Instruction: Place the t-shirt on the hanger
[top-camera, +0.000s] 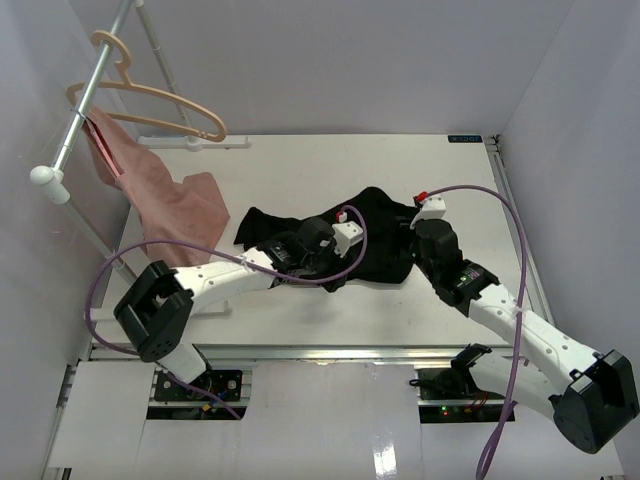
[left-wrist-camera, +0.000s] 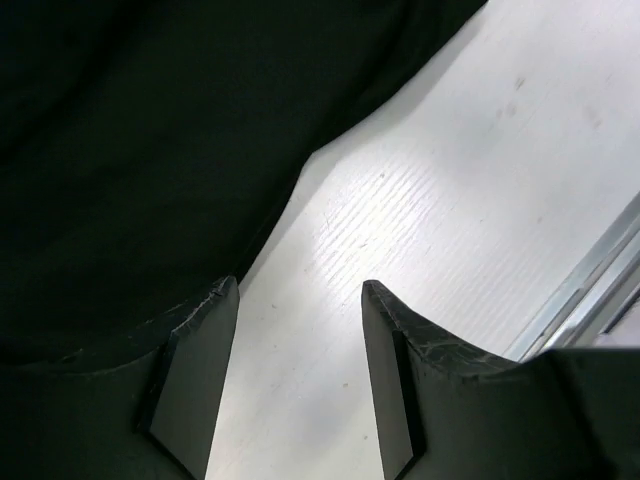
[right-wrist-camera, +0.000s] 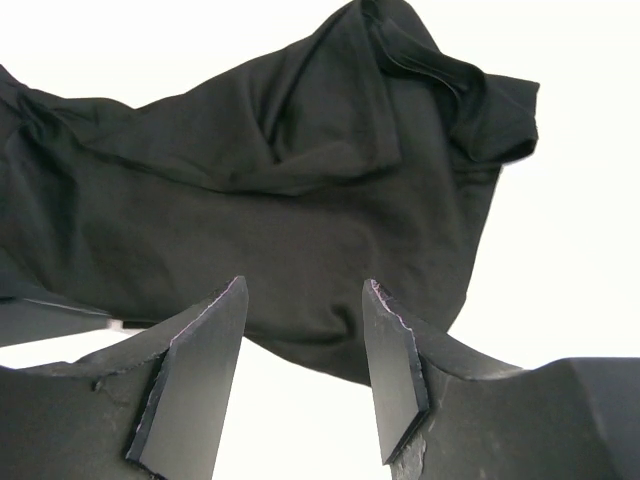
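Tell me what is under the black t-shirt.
The t-shirt lies crumpled flat on the white table, which shows around its edges. Anything else beneath the cloth is covered and cannot be seen.

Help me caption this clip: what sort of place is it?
Probably a robot lab test cell, not a home: a white table boxed in by plain walls, two arms bolted at its near edge, and a hanger on a rail.

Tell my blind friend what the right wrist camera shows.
A crumpled black t-shirt lies on a white table. The right claw hangs open at the bottom of the picture, holding nothing.
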